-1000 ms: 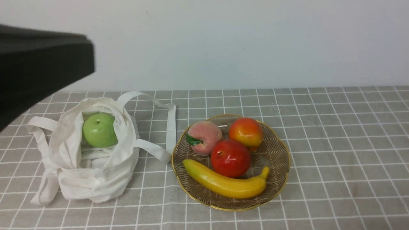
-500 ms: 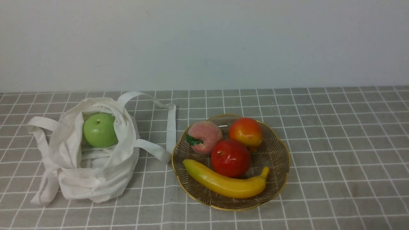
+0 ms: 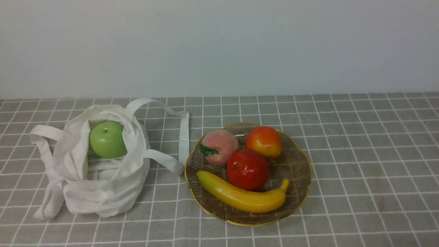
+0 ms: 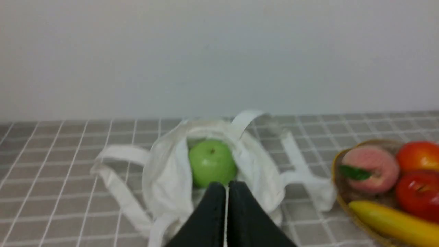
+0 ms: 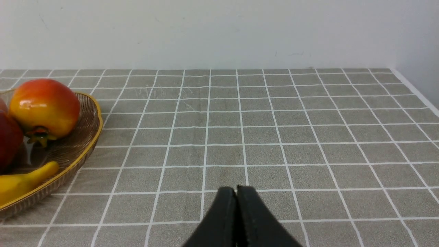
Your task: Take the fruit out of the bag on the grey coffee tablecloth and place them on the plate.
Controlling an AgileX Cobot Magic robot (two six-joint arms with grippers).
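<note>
A green apple sits in the open mouth of the white bag at the left of the grey checked tablecloth. The red apple lies in the gold-rimmed plate at the centre. Neither gripper shows in the front view. In the left wrist view my left gripper is shut and empty, short of the bag and the green apple. In the right wrist view my right gripper is shut and empty over bare cloth, to the right of the plate.
The plate also holds a pink peach, an orange-red fruit and a yellow banana. A long white bag strap lies on the cloth between bag and plate. A pale wall stands behind the table.
The dark left arm that filled the upper left of the front view one second ago has drawn back out of that view. The bag, the fruit and the plate have not moved.
</note>
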